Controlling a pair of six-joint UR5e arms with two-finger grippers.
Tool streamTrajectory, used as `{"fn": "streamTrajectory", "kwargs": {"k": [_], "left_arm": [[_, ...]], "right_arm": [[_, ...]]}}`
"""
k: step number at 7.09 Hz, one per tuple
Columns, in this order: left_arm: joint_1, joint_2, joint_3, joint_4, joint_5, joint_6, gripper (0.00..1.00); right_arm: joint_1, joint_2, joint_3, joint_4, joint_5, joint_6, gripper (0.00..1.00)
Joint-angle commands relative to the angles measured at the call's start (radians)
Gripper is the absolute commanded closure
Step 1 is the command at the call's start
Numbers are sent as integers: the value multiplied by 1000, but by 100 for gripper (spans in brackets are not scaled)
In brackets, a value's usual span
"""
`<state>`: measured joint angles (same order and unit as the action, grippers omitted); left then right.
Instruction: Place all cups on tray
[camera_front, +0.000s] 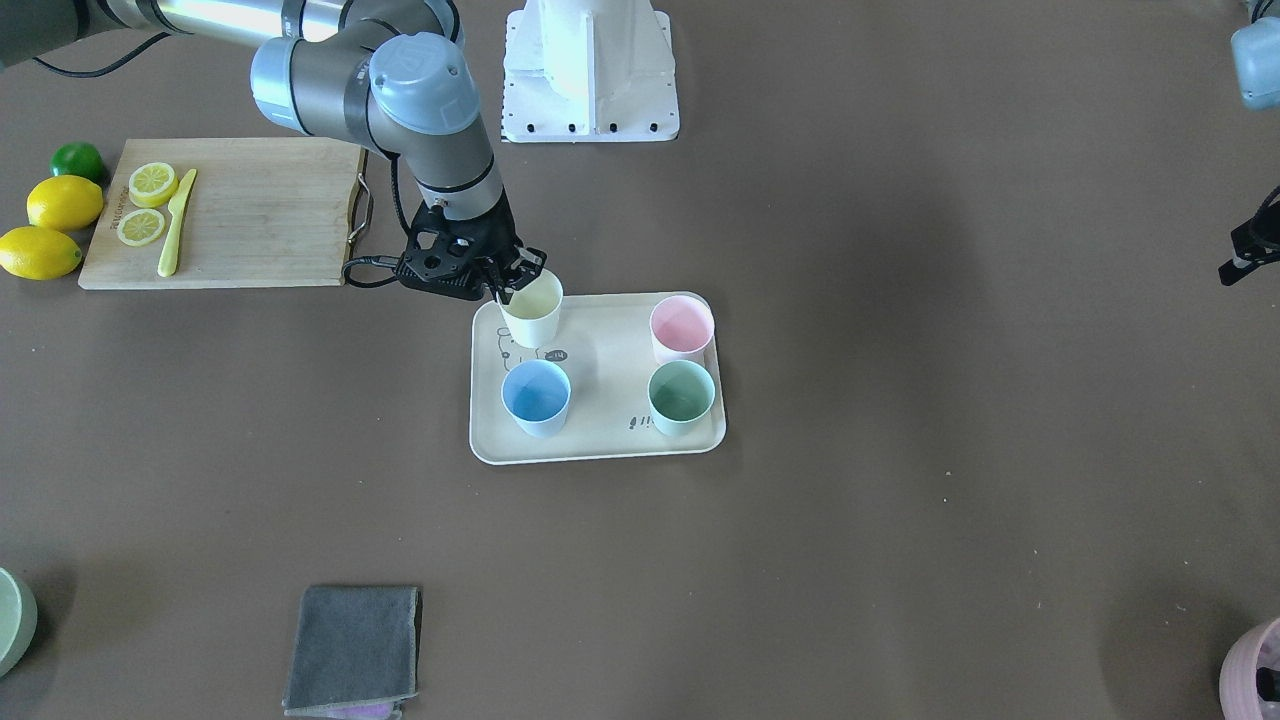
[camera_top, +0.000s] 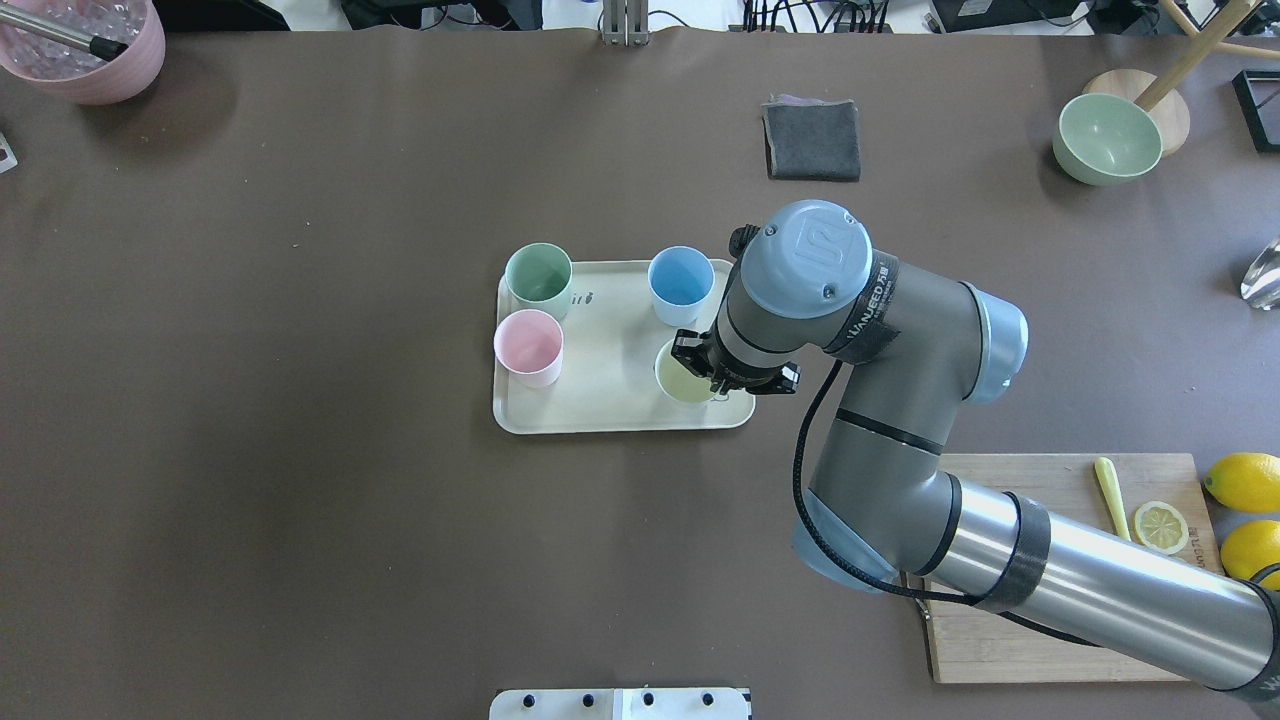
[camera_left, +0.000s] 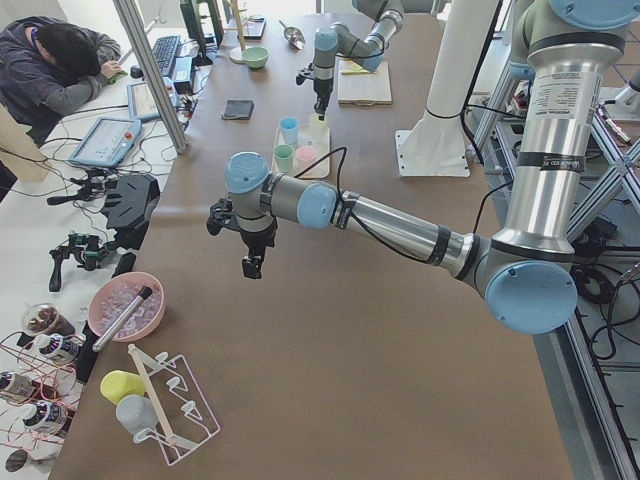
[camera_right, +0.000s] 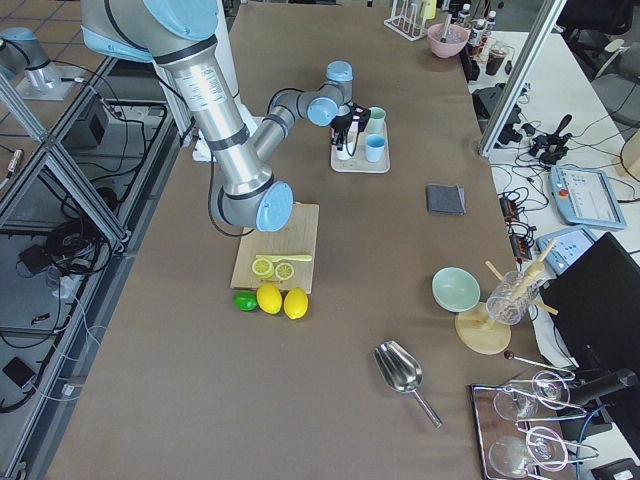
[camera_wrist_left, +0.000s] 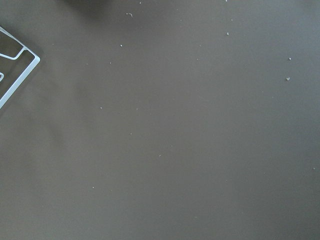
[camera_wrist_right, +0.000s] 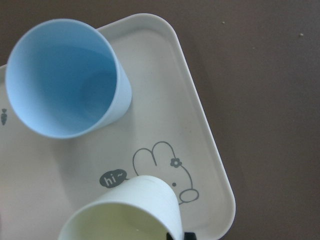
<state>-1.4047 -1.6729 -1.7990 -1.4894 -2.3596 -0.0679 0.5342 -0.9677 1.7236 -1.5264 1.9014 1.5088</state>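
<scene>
The cream tray (camera_front: 610, 420) lies mid-table, also in the overhead view (camera_top: 610, 400). The blue cup (camera_front: 536, 397), pink cup (camera_front: 682, 328) and mint green cup (camera_front: 681, 396) stand upright on it. My right gripper (camera_front: 510, 285) is shut on the rim of the pale yellow cup (camera_front: 532, 310), over the tray's rabbit drawing at the corner nearest the robot (camera_wrist_right: 125, 215). I cannot tell whether that cup touches the tray. My left gripper (camera_left: 250, 262) hangs over bare table far from the tray, and I cannot tell whether it is open or shut.
A wooden cutting board (camera_front: 250, 215) with lemon slices and a yellow knife lies beside my right arm. Whole lemons (camera_front: 62, 203) and a lime are past it. A grey cloth (camera_front: 355, 650), a green bowl (camera_top: 1107, 137) and a pink bowl (camera_top: 85, 45) sit at the far edge.
</scene>
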Motion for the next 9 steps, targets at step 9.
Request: {"fn": "streamTrajectory", "kwargs": {"k": [9], "left_arm": [[-74, 97, 62, 33, 5, 115, 2]], "right_arm": [[468, -378, 179, -24, 235, -710, 0]]}}
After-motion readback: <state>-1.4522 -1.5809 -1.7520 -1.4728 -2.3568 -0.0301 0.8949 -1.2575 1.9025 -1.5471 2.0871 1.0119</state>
